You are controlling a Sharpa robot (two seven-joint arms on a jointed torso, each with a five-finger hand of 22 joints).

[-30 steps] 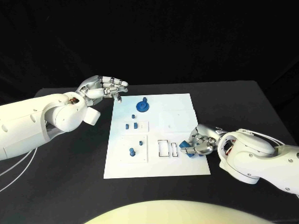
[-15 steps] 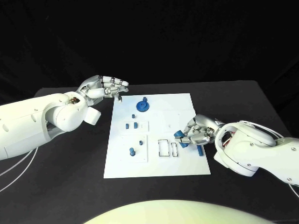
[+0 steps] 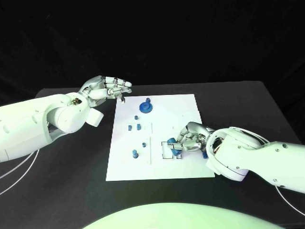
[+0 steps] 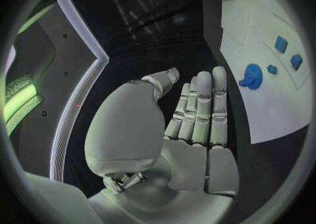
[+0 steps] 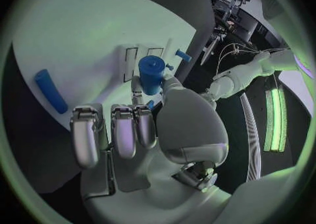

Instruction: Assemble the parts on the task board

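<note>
The white task board [image 3: 173, 114] lies in the middle of the black table. My right hand [image 3: 189, 138] hovers over the board's near right part and pinches a blue cylinder part [image 5: 151, 74] between thumb and finger, just above two narrow dark-rimmed slots [image 3: 170, 150]. The same part [image 3: 172, 141] shows at the fingertips in the head view. A blue bar [image 5: 50, 91] lies loose on the board beside this hand. My left hand [image 3: 106, 88] hangs off the board's far left corner, holding nothing, fingers stretched out [image 4: 199, 110].
A round blue knob [image 3: 146, 108] stands at the far end of the board, also seen as the knob [image 4: 252, 75]. Small blue pieces [image 3: 132, 127] and another piece [image 3: 135, 153] sit in recessed squares on the left half. Black table surrounds the board.
My right hand has carried the blue cylinder from the board's right edge leftwards to above the slots. The left hand has stayed in place.
</note>
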